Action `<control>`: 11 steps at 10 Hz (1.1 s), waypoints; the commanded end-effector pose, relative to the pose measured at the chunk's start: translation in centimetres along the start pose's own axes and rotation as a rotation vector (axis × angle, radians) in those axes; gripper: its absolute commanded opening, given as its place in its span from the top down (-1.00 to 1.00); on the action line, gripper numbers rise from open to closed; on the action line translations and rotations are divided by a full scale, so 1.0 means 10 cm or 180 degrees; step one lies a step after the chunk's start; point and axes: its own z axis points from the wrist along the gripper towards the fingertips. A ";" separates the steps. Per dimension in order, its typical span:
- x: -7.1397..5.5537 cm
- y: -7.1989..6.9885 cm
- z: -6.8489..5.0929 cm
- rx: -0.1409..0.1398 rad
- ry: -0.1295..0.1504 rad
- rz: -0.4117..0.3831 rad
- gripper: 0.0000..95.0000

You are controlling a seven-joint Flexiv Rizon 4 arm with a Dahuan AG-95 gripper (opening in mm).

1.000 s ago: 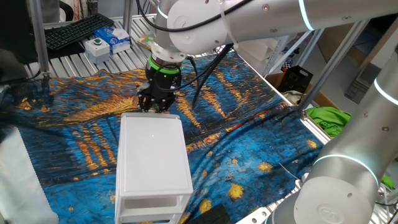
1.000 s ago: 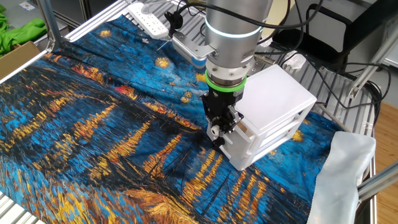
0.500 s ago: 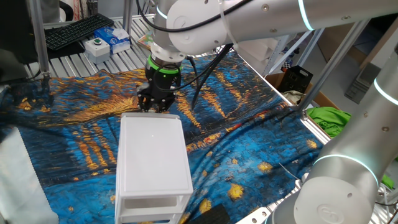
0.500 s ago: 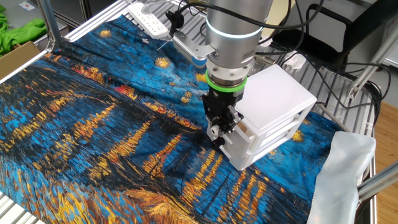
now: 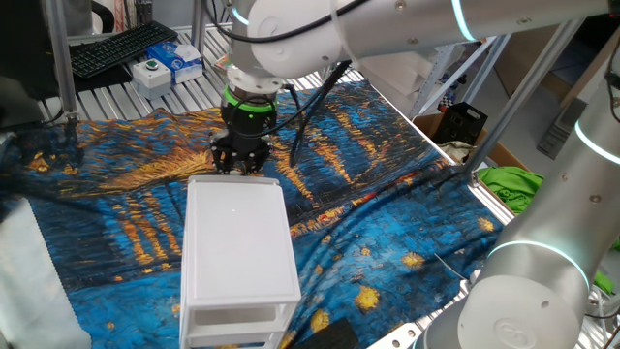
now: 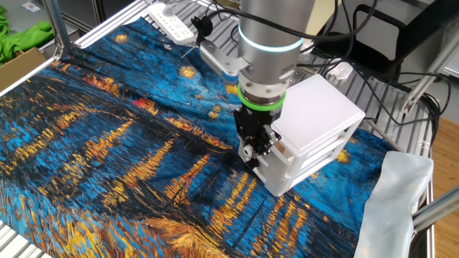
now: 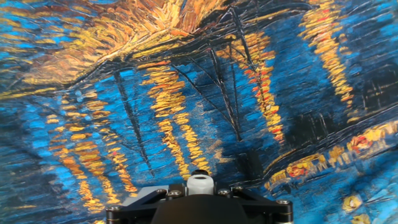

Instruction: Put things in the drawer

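Observation:
The white two-drawer cabinet stands on the painted cloth. Its top drawer sits slightly open, sticking out from the cabinet's end. My gripper points down right against that end, at the height of the top drawer. The fingers look close together, but I cannot make out whether they pinch anything. The hand view shows only the cloth and the hand's black body at the bottom edge, with no fingers in sight. No things for the drawer show in any view.
The blue and orange cloth covers the table. A keyboard and a small box lie at the back, a white power strip on the frame, a crumpled white sheet beside the cabinet, and a black crate and green cloth off the table.
The arm's upper links have swung slightly to the left. The gripper stays at the cabinet's end and the drawer has not moved.

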 end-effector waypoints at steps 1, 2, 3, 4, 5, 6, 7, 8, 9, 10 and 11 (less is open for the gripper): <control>0.00 0.00 0.00 0.0014 0.0063 -0.0006 1.00; 0.00 0.00 0.00 0.0017 0.0059 -0.0016 1.00; 0.00 0.00 0.00 0.0026 0.0055 -0.0028 1.00; 0.00 0.00 0.00 0.0038 0.0054 -0.0039 1.00; 0.00 0.00 0.00 0.0033 0.0065 -0.0041 1.00; 0.00 0.00 0.00 0.0030 0.0058 -0.0041 1.00; 0.00 0.00 0.00 0.0029 0.0057 -0.0047 1.00; 0.00 0.00 0.00 0.0024 0.0069 -0.0045 1.00; 0.00 0.00 0.00 0.0004 0.0092 -0.0029 1.00; 0.01 0.00 0.00 0.0002 0.0094 -0.0031 1.00; 0.03 0.00 -0.02 0.0007 0.0088 -0.0026 1.00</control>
